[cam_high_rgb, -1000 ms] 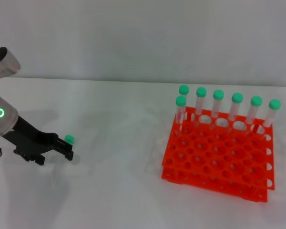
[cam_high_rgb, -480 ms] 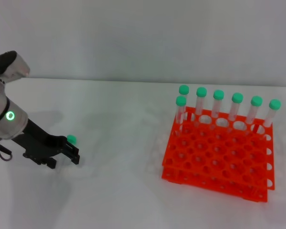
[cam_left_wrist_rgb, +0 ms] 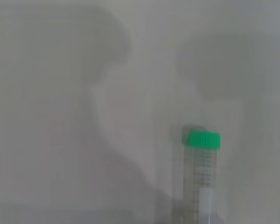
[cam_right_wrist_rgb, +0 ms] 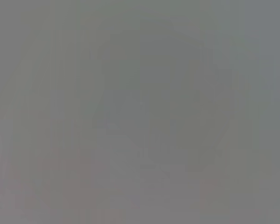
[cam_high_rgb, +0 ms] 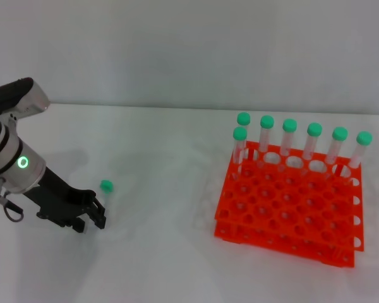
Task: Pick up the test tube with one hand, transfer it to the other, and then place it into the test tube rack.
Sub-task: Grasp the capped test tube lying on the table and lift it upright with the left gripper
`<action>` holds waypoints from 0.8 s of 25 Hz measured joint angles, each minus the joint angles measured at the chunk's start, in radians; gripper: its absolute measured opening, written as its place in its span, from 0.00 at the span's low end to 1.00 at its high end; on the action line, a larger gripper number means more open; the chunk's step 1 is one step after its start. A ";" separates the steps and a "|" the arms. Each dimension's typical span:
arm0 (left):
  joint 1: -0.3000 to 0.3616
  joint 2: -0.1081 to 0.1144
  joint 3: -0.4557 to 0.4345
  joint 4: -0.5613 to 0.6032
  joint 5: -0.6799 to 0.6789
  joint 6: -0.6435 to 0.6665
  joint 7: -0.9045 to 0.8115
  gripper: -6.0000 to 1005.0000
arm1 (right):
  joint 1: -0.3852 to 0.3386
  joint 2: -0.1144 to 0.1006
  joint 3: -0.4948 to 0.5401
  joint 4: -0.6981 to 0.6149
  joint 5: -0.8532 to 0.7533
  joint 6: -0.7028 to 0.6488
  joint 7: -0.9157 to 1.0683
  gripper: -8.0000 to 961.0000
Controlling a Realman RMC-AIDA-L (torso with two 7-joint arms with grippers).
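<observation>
My left gripper (cam_high_rgb: 99, 216), black on a silver wrist with a green light, is low over the table at the left. It is closing on the lower end of the test tube (cam_high_rgb: 106, 186), whose green cap stands just above and right of the fingers. In the left wrist view the clear tube (cam_left_wrist_rgb: 200, 173) with its green cap points away from the camera over the white table. The orange test tube rack (cam_high_rgb: 289, 213) stands at the right, far from this gripper. My right gripper is out of view; its wrist view shows only blank grey.
Several green-capped tubes (cam_high_rgb: 289, 140) stand upright in the rack's back rows, one (cam_high_rgb: 240, 144) a row nearer at the left. The white table (cam_high_rgb: 164, 252) lies between gripper and rack. A pale wall stands behind.
My left arm has moved right and slightly toward the front of the table, with the tube's green cap travelling along with it. The rack and its tubes have not moved.
</observation>
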 joint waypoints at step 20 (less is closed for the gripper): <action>-0.006 -0.013 0.000 0.032 0.053 -0.007 -0.036 0.28 | -0.004 0.000 0.000 0.010 -0.001 -0.004 0.000 0.90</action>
